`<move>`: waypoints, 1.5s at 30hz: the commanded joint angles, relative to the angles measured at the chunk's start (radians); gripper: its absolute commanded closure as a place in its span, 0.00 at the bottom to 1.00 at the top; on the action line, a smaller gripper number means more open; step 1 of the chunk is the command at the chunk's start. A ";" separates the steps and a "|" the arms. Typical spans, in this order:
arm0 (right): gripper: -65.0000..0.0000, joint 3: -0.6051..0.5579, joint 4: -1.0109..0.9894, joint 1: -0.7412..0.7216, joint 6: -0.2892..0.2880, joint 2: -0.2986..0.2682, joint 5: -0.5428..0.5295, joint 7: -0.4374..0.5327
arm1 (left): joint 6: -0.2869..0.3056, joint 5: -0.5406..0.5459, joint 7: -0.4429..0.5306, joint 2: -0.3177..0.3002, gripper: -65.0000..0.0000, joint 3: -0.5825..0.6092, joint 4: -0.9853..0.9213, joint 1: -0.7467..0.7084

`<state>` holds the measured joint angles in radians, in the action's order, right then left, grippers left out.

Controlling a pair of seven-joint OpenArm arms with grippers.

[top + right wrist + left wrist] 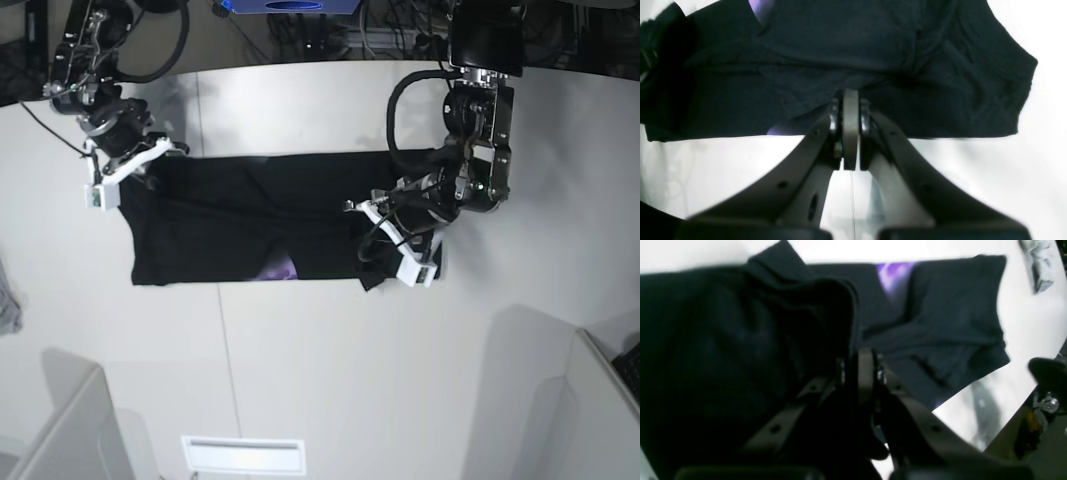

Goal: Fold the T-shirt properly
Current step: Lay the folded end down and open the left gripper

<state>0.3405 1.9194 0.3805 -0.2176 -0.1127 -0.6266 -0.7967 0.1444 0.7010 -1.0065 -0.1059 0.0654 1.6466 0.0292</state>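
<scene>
The black T-shirt (230,225) lies as a wide band on the white table (330,360). A bit of purple print (277,270) shows at its front edge. My left gripper (395,240) is shut on the shirt's right end, and the cloth is bunched and lifted over the fingers (867,366). The flat part of the shirt (940,323) lies beyond it. My right gripper (120,175) is at the shirt's far left corner. In the right wrist view its fingers (850,110) are closed together at the edge of the shirt (840,50).
A small grey cloth scrap (8,300) lies at the table's left edge and also shows in the left wrist view (1038,266). White panels stand at the front left (70,430) and front right (600,400). Cables and gear sit behind the table.
</scene>
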 commanded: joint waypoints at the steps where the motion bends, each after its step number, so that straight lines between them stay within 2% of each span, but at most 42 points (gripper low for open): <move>1: 1.00 0.006 0.015 -0.005 -0.007 -0.009 -0.012 0.020 | 0.005 0.006 0.011 0.004 1.00 0.020 0.013 0.022; 7: 1.00 0.006 0.015 -0.005 -0.007 -0.009 -0.012 0.020 | 0.005 -0.103 0.013 0.036 1.00 0.072 0.008 0.031; 24: 1.00 0.004 0.015 -0.018 -0.006 -0.009 -0.012 0.016 | 0.005 -0.105 0.013 0.038 1.00 0.073 -0.019 0.034; 29: 1.00 0.004 0.015 -0.015 -0.006 -0.009 -0.012 0.016 | 0.005 -0.105 0.013 0.041 0.63 0.078 -0.019 0.034; 33: 1.00 0.004 0.015 -0.013 -0.006 -0.009 -0.012 0.016 | 0.005 -0.106 0.015 0.041 0.43 0.164 -0.019 0.034; 36: 1.00 0.004 0.013 -0.013 -0.006 -0.009 -0.012 0.015 | 0.005 -0.106 0.015 0.042 0.37 0.231 -0.021 0.034; 40: 1.00 0.004 0.013 -0.013 -0.006 -0.009 -0.012 0.015 | 0.005 -0.106 0.016 0.044 0.37 0.314 -0.018 0.050; 45: 1.00 0.004 0.013 -0.018 -0.006 -0.009 -0.012 0.015 | 0.005 -0.099 0.015 0.035 0.38 0.244 0.060 0.024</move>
<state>0.3405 1.9175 0.3687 -0.2176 -0.1143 -0.6250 -0.8013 0.1455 0.5854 -1.0100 -0.0727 0.3126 1.6863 0.0406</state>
